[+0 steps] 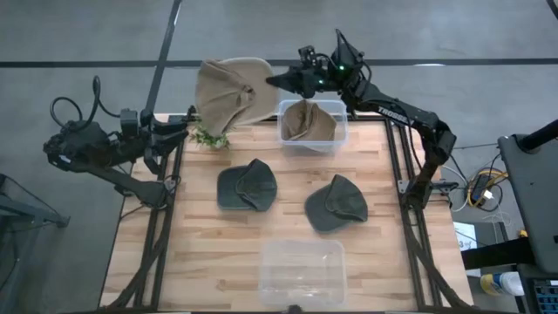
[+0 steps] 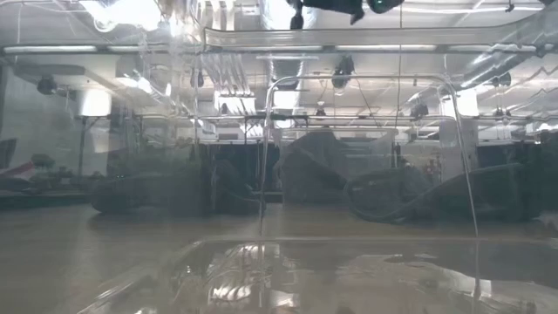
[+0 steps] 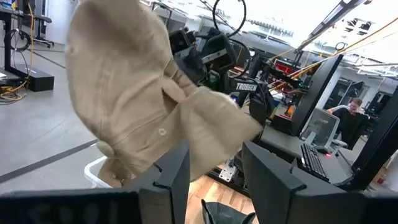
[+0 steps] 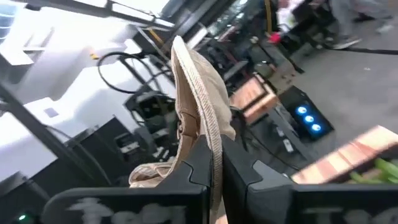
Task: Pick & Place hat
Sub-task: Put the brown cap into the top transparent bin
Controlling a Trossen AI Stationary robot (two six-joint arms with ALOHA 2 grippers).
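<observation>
Nearest the low camera, a clear plastic box sits at the bottom centre of the wooden desk in the high view. Above it, two dark green caps and lie side by side mid-frame. At the upper centre, a second clear bin holds a tan cloth item. To its upper left, a beige hat hangs in the air over the desk's far edge, gripped from one side: the right claw is clenched on its brim, and the left claw is part open and empty beside a small green sprig.
</observation>
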